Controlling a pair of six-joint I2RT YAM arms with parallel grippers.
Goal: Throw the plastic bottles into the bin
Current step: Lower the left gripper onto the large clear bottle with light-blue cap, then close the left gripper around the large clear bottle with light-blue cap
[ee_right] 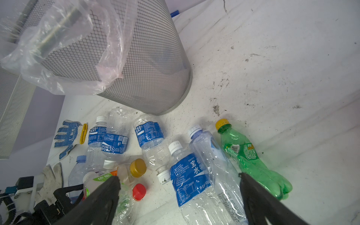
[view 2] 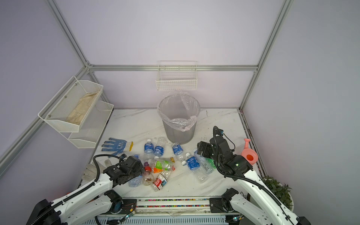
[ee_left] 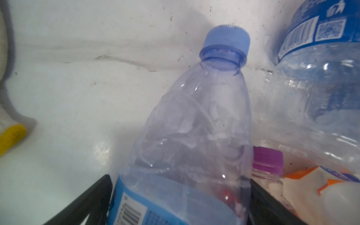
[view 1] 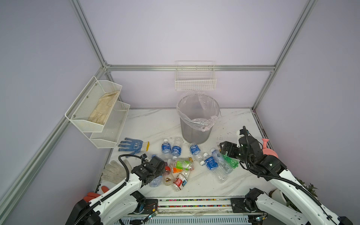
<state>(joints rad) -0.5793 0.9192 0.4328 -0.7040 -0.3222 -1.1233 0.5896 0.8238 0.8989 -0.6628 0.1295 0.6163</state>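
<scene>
Inside bin (view 1: 194, 134), clear bag liner (view 1: 188, 105)

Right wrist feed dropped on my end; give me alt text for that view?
The open right tool hovers over a crushed blue-labelled bottle lying on the white table, a green bottle close by. Beyond more scattered bottles stands the grey mesh bin, bag-lined, with a blue-dotted glove at the pile's edge.
</scene>
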